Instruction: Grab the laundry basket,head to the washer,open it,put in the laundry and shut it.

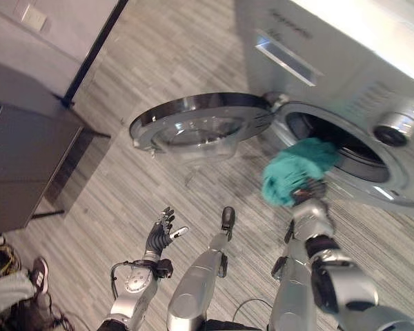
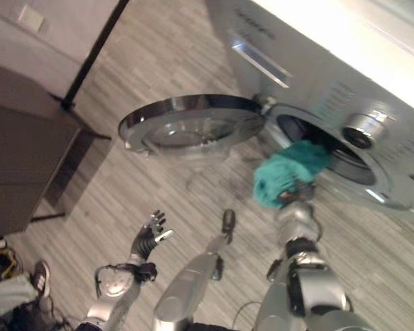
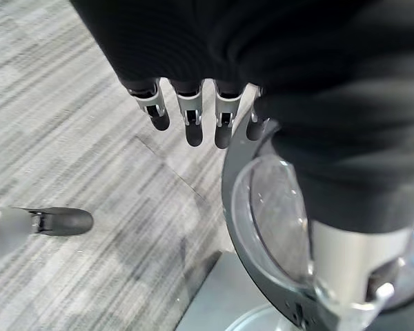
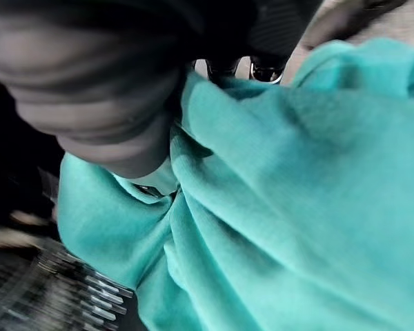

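The teal laundry [image 1: 298, 169] hangs bunched at the lower rim of the washer's [image 1: 372, 83] round opening, part of it draped inside. The right hand [image 4: 110, 103] is buried in the cloth — its fingers clasp it. The washer door [image 1: 200, 124] stands swung wide over the grey wood-plank floor [image 1: 159, 48]. The left hand [image 1: 164, 233] hangs apart, low, fingers straight and spread. A dark cabinet [image 1: 21, 165] stands along the left side — cut off by the frame.
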Robot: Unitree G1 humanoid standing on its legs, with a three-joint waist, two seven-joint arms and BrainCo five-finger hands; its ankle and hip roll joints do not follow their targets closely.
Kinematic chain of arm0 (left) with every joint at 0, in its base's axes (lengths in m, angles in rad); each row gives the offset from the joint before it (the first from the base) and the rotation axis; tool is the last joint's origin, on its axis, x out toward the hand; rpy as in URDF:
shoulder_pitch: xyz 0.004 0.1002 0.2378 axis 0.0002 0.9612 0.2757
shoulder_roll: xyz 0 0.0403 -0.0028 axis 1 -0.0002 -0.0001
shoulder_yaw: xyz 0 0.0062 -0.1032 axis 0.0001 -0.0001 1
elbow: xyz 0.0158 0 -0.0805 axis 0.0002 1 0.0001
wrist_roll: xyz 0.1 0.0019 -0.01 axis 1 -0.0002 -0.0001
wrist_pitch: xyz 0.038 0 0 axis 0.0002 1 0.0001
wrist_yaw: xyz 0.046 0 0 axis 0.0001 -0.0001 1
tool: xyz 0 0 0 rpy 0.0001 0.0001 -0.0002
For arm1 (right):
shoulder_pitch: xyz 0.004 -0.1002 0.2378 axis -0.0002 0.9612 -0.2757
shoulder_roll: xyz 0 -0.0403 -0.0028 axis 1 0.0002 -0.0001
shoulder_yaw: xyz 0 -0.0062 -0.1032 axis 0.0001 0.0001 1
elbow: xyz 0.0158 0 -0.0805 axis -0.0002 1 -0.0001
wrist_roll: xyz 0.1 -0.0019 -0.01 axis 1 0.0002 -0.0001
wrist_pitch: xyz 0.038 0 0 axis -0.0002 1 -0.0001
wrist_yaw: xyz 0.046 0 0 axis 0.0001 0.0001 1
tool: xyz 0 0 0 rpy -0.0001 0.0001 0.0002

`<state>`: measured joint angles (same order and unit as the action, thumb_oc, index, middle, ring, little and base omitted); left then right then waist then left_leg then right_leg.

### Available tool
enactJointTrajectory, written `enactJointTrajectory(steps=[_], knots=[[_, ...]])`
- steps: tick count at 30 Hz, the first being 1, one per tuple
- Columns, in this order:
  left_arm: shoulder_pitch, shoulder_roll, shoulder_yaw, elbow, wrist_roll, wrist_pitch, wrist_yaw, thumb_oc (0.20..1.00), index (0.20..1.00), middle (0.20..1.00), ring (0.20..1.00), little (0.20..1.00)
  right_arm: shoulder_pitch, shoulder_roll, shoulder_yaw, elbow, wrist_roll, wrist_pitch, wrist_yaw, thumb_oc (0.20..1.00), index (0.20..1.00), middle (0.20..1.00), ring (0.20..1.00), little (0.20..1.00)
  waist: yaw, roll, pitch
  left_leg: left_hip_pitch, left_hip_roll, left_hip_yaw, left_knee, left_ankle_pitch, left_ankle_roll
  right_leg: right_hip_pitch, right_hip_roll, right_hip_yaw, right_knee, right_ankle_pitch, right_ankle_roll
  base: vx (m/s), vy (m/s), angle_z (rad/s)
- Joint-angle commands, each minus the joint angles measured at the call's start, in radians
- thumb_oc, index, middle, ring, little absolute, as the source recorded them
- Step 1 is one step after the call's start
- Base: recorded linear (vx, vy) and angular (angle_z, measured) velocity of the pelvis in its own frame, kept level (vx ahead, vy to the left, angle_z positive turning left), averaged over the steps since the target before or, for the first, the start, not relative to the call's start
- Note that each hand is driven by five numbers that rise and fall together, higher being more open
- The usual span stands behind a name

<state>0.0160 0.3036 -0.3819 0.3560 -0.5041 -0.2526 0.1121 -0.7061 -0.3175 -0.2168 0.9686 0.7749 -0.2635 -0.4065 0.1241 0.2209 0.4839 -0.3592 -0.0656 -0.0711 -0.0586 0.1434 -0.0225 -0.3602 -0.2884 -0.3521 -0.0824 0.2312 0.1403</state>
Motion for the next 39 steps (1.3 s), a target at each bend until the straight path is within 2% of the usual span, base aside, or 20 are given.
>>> enactJointTrajectory(steps=[1,4,6,11,13,16,19,20,21,22,23,26,28,30,34,39], knots=[[-0.022,0.033,-0.019,-0.036,-0.005,-0.044,-0.001,1.000,1.000,1.000,1.000,1.000,0.024,-0.084,-0.015,-0.048,0.054,-0.114,-0.052,0.200,0.200,0.200,0.200,0.200,-0.022,0.073,-0.025,-0.039,-0.048,0.017,0.064,-0.131,0.020,-0.067,-0.099,0.088,0.112,-0.057,0.061,-0.01,-0.033,0.16],[-0.038,0.023,-0.026,-0.022,-0.018,-0.045,-0.001,1.000,1.000,1.000,1.000,1.000,-0.032,-0.166,-0.054,-0.058,0.091,-0.137,-0.069,0.200,0.200,0.200,0.200,0.200,-0.021,0.107,-0.013,-0.065,-0.051,0.019,0.049,-0.116,0.010,-0.107,-0.098,0.096,0.125,-0.071,0.058,0.00,-0.021,0.11],[-0.048,0.012,-0.036,-0.012,-0.035,-0.044,0.001,1.000,1.000,1.000,1.000,1.000,-0.090,-0.237,-0.057,-0.011,0.124,-0.135,-0.063,0.200,0.200,0.200,0.200,0.200,-0.016,0.119,-0.011,-0.078,-0.046,0.031,0.031,-0.105,0.003,-0.142,-0.092,0.102,0.127,-0.076,0.058,0.03,-0.017,0.03],[-0.046,-0.001,-0.057,-0.042,-0.077,-0.038,-0.007,1.000,1.000,1.000,1.000,1.000,-0.209,-0.330,-0.005,0.087,0.199,-0.118,-0.024,0.200,0.200,0.200,0.200,0.200,0.004,0.120,-0.002,-0.097,-0.016,0.050,-0.006,-0.089,-0.001,-0.227,-0.062,0.130,0.153,-0.099,0.045,0.04,-0.080,-0.12],[-0.042,0.002,-0.057,-0.052,-0.089,-0.035,-0.008,1.000,1.000,1.000,1.000,1.000,-0.247,-0.352,0.000,0.115,0.223,-0.113,-0.018,0.200,0.200,0.200,0.200,0.200,0.009,0.119,-0.004,-0.093,-0.004,0.042,-0.019,-0.097,-0.009,-0.238,-0.054,0.141,0.166,-0.133,0.049,0.10,-0.114,-0.15],[-0.034,0.011,-0.053,-0.076,-0.107,-0.033,-0.016,1.000,1.000,1.000,1.000,1.000,-0.335,-0.431,0.016,0.195,0.273,-0.092,0.000,0.200,0.200,0.200,0.200,0.200,0.019,0.128,-0.001,-0.095,0.010,0.037,-0.028,-0.091,-0.018,-0.258,-0.045,0.138,0.193,-0.163,0.041,0.06,-0.104,-0.05],[-0.018,0.040,-0.044,-0.110,-0.126,-0.026,-0.022,1.000,1.000,1.000,1.000,1.000,-0.494,-0.591,0.074,0.274,0.338,-0.058,0.016,0.200,0.200,0.200,0.200,0.200,0.047,0.129,-0.015,-0.110,0.020,0.026,-0.029,-0.085,-0.031,-0.286,-0.034,0.137,0.216,-0.185,0.035,0.01,-0.160,0.02],[-0.017,0.047,-0.034,-0.128,-0.135,-0.028,-0.025,1.000,1.000,1.000,1.000,1.000,-0.618,-0.673,0.163,0.291,0.379,-0.034,0.053,0.200,0.200,0.200,0.200,0.200,0.069,0.129,-0.026,-0.123,0.026,0.021,-0.029,-0.081,-0.040,-0.312,-0.031,0.134,0.230,-0.195,0.033,0.00,-0.184,0.06],[-0.010,0.056,-0.025,-0.137,-0.148,-0.028,-0.035,1.000,1.000,1.000,1.000,1.000,-0.723,-0.747,0.281,0.272,0.391,-0.020,0.095,0.351,0.351,0.351,0.351,0.351,0.081,0.115,-0.041,-0.137,0.036,0.018,-0.029,-0.076,-0.052,-0.337,-0.026,0.130,0.250,-0.206,0.027,0.02,-0.179,0.06],[-0.006,0.056,-0.021,-0.137,-0.151,-0.026,-0.037,1.000,1.000,1.000,1.000,1.000,-0.767,-0.775,0.338,0.266,0.386,-0.017,0.111,0.583,0.583,0.583,0.583,0.583,0.081,0.107,-0.046,-0.142,0.040,0.016,-0.029,-0.074,-0.057,-0.346,-0.022,0.134,0.260,-0.210,0.025,0.03,-0.122,0.03],[-0.002,0.053,-0.018,-0.131,-0.154,-0.023,-0.039,1.000,1.000,1.000,1.000,1.000,-0.801,-0.795,0.389,0.263,0.380,-0.014,0.125,1.000,1.000,1.000,1.000,1.000,0.079,0.096,-0.050,-0.145,0.046,0.015,-0.029,-0.073,-0.062,-0.354,-0.016,0.135,0.268,-0.216,0.021,0.03,-0.067,0.03],[-0.005,0.044,-0.019,-0.118,-0.146,-0.016,-0.043,1.000,1.000,1.000,1.000,1.000,-0.787,-0.809,0.444,0.321,0.343,0.022,0.153,1.000,1.000,1.000,1.000,1.000,0.063,0.080,-0.045,-0.142,0.059,0.013,-0.029,-0.073,-0.063,-0.358,-0.003,0.134,0.285,-0.226,0.012,0.01,-0.078,0.06],[-0.007,0.052,-0.026,-0.120,-0.149,-0.008,-0.052,1.000,1.000,1.000,1.000,1.000,-0.733,-0.784,0.414,0.367,0.355,0.062,0.190,1.000,1.000,1.000,1.000,1.000,0.054,0.069,-0.036,-0.130,0.068,0.007,-0.029,-0.077,-0.059,-0.350,0.005,0.125,0.288,-0.231,0.008,0.00,-0.092,0.10],[0.002,0.060,-0.026,-0.132,-0.150,-0.001,-0.062,1.000,1.000,1.000,1.000,1.000,-0.677,-0.751,0.368,0.373,0.388,0.068,0.216,1.000,1.000,1.000,1.000,1.000,0.048,0.065,-0.028,-0.120,0.070,0.006,-0.029,-0.082,-0.056,-0.332,0.011,0.118,0.278,-0.229,0.008,0.00,-0.040,0.12],[0.016,0.050,-0.014,-0.138,-0.155,0.011,-0.068,1.000,1.000,1.000,1.000,1.000,-0.542,-0.629,0.186,0.332,0.553,0.014,0.246,1.000,1.000,1.000,1.000,1.000,0.050,0.082,-0.012,-0.105,0.065,0.007,-0.029,-0.088,-0.053,-0.304,0.012,0.113,0.254,-0.225,0.012,0.00,-0.005,0.03],[0.020,0.041,-0.009,-0.135,-0.162,0.008,-0.073,1.000,1.000,1.000,1.000,1.000,-0.498,-0.544,0.112,0.218,0.657,-0.068,0.289,1.000,1.000,1.000,1.000,1.000,0.060,0.097,-0.006,-0.094,0.053,0.007,-0.029,-0.088,-0.053,-0.290,0.007,0.118,0.250,-0.225,0.015,0.00,0.037,-0.01]])
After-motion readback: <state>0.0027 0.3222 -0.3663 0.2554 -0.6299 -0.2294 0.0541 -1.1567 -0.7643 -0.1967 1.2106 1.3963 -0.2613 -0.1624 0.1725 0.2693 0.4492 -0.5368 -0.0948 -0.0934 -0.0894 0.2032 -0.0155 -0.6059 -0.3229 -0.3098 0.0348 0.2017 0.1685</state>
